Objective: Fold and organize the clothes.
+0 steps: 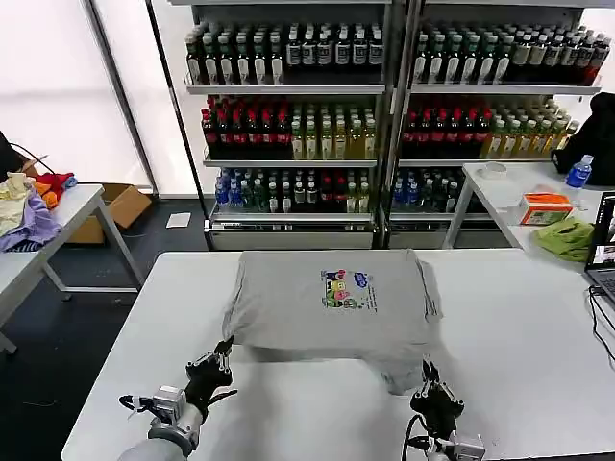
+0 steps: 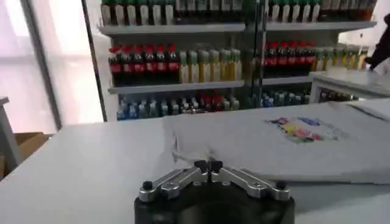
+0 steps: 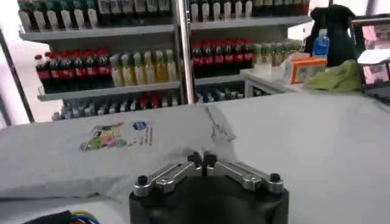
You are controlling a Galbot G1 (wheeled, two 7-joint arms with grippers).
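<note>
One of the clothes, a light grey T-shirt (image 1: 327, 303) with a small multicoloured chest print (image 1: 344, 288), lies print-up on the white table (image 1: 519, 346). Its lower part is folded under, and a bunched bit sticks out at the front right (image 1: 404, 376). My left gripper (image 1: 228, 344) is shut on the shirt's front left corner, holding it. My right gripper (image 1: 428, 370) sits by the bunched bit, also shut with cloth in it. In the left wrist view the left gripper (image 2: 208, 165) points at the shirt (image 2: 274, 143). In the right wrist view the right gripper (image 3: 202, 161) faces the shirt (image 3: 91, 152).
Shelves of bottles (image 1: 384, 106) stand behind the table. A side table at the left carries lilac, cream and red fabrics (image 1: 29, 206). At the right another table holds an olive-green cloth (image 1: 567, 237), an orange box (image 1: 545, 207) and a blue bottle (image 1: 578, 172). A laptop (image 1: 603, 245) sits at the right edge.
</note>
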